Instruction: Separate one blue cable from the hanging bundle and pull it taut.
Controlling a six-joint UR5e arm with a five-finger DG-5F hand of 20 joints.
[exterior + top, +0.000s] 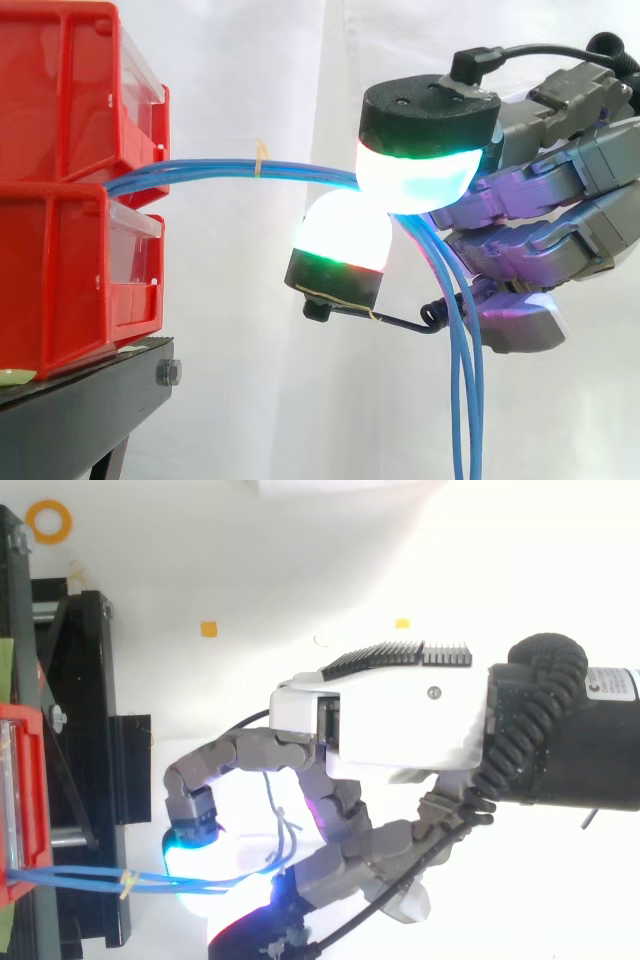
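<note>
Partly lost between robot hand point(560, 200) pads point(415, 175): blue cables point(210, 172).

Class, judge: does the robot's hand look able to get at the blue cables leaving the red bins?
Probably yes: the hand is at the blue cables, its fingers pinching them from above and below where they bend downward. Nothing stands between. Whether one cable is singled out cannot be told.
</note>
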